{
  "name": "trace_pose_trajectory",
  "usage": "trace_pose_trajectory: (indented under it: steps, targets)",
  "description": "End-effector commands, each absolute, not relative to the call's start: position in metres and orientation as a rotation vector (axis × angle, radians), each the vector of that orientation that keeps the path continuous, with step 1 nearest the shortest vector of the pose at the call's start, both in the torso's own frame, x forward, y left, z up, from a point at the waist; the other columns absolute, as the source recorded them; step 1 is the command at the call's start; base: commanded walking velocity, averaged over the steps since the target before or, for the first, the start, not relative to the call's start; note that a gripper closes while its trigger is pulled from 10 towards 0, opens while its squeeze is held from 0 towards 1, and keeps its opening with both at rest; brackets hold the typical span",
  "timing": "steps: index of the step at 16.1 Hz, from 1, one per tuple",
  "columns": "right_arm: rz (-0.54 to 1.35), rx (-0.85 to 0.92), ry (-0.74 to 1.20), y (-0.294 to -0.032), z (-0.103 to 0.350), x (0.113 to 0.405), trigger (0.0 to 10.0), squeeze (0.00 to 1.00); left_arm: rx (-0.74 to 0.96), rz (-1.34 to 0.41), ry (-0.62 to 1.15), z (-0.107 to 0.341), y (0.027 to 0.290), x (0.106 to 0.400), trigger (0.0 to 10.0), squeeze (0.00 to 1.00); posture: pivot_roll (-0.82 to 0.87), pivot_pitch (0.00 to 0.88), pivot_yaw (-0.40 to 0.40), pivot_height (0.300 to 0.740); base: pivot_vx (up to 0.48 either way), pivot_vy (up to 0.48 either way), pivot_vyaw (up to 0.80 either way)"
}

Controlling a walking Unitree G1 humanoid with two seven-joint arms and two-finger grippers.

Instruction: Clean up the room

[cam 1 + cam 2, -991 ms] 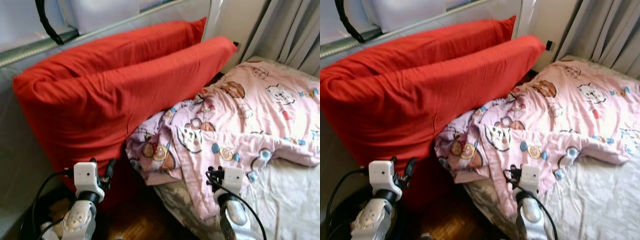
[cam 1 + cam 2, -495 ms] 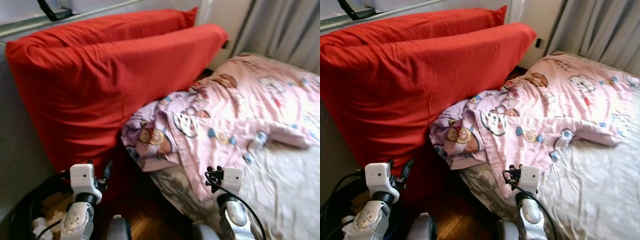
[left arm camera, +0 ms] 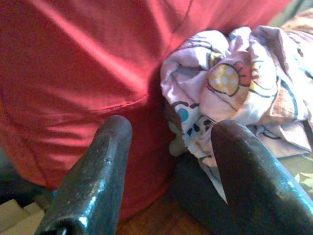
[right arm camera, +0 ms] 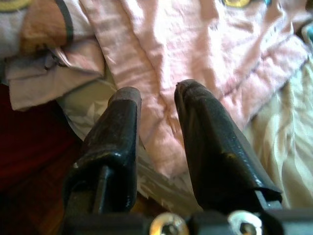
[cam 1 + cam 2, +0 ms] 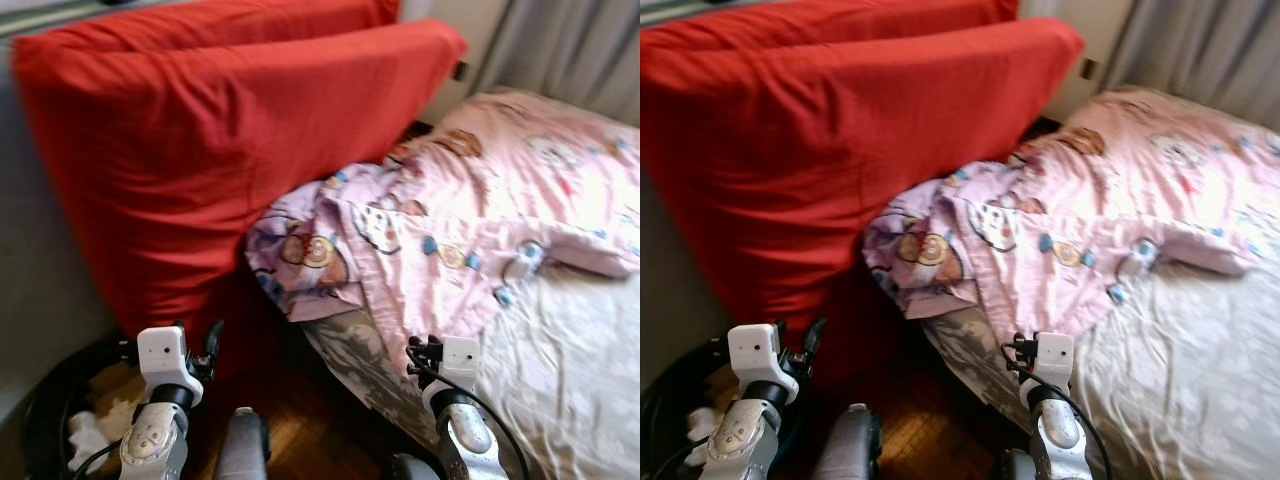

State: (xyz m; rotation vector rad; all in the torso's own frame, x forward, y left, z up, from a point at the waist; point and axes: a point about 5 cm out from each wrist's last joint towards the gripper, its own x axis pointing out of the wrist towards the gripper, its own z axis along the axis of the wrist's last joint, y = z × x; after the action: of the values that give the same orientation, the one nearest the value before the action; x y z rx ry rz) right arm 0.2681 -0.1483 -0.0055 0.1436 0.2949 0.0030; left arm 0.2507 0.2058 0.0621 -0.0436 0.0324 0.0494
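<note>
- Landmark: the pink blanket [image 5: 470, 220]; it lies rumpled on the bed [image 5: 580, 390], one corner hanging over the bed's edge, touching the red cushions [image 5: 220, 150] beside it.
- My left gripper [image 3: 166, 147] is near that hanging corner; fingers spread wide, nothing held.
- My right gripper [image 4: 156, 112] is just above the blanket's lower hem; fingers parted by a narrow gap, nothing held.
- Step, as I judge it: approach, before any grasp; the views are blurred.
- Next move: steady the stance; close each gripper on a blanket edge; pull it flat.
</note>
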Motion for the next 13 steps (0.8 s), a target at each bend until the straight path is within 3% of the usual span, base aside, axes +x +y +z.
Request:
trace_pose_trajectory:
  steps: [1,11,13]
  targets:
    - [0.005,0.144,0.311,-0.1478,-0.0068,0.2686,10.0,0.0,-0.028,0.046,0.04,0.0621,0.2062,0.2492,10.0,0.0,0.12,0.115,-0.057,0.617,0.0,0.0,0.0]
    - [0.022,0.143,0.325,-0.145,-0.0084,0.2681,10.0,0.0,-0.021,0.033,0.045,0.0618,0.2039,0.2498,10.0,0.0,0.12,0.116,-0.054,0.607,0.0,0.0,0.0]
    - [0.025,0.153,0.302,-0.1444,-0.0066,0.2682,10.0,0.0,-0.02,0.031,0.046,0.0612,0.2038,0.2503,10.0,0.0,0.12,0.116,-0.054,0.577,0.0,0.0,0.0]
